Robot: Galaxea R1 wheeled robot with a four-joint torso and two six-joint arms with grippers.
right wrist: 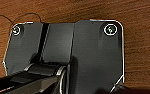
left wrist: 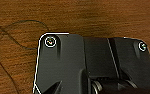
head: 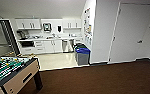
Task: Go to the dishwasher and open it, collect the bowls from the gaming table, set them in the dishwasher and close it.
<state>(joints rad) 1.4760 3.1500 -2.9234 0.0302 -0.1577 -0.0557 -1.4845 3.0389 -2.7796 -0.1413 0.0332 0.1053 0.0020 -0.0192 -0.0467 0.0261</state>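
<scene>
Table-football table [head: 12, 71] stood at our left on brown carpet [head: 103, 80]; further right, across the pale kitchen floor, we saw the dishwasher [head: 65, 46], silver-grey and closed under the counter, then a blue-lidded bin [head: 82, 56]. We could not tell either claw's state

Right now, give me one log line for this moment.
place: carpeted room facing kitchenette | dishwasher: far, shut | table-football table: near left | bins: by wall corner | bowls: unseen | grippers: cannot tell
</scene>
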